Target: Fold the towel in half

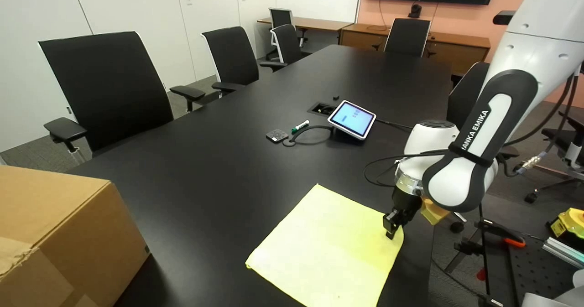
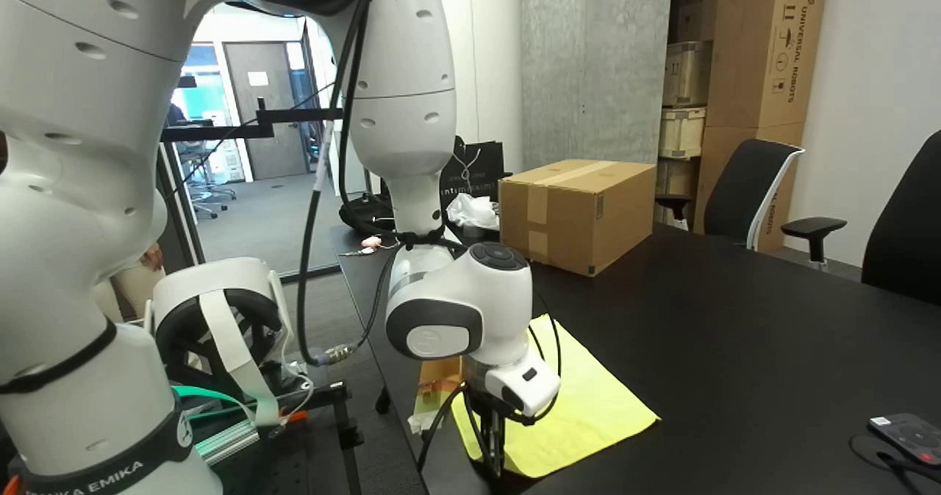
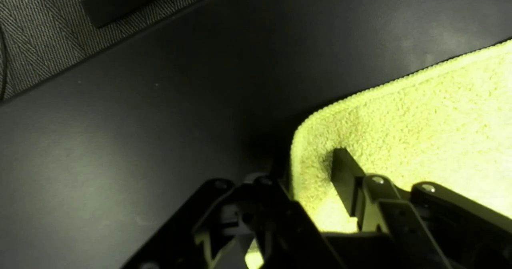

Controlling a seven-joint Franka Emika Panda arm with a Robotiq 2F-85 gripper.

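Observation:
The towel (image 1: 326, 247) is a yellow cloth lying flat and spread out on the black table; it also shows in an exterior view (image 2: 595, 414). My gripper (image 3: 310, 161) points down at one rounded corner of the towel (image 3: 436, 117). Its jaws stand partly apart with the towel's edge between them. One finger (image 3: 345, 177) touches or nearly touches the cloth, which looks slightly dented and shaded beside it. The opposite finger is dark and lies just past the towel's edge, over bare table. In both exterior views the gripper (image 1: 392, 227) is low at this corner, near the table's side.
A cardboard box (image 1: 73, 238) sits on the table, across the towel from the arm. Farther along are a tablet (image 1: 352, 119), a green marker (image 1: 300, 126) and a small black square device (image 1: 277, 136). The table edge (image 3: 120, 41) runs close beside the gripper. Cables hang around the wrist.

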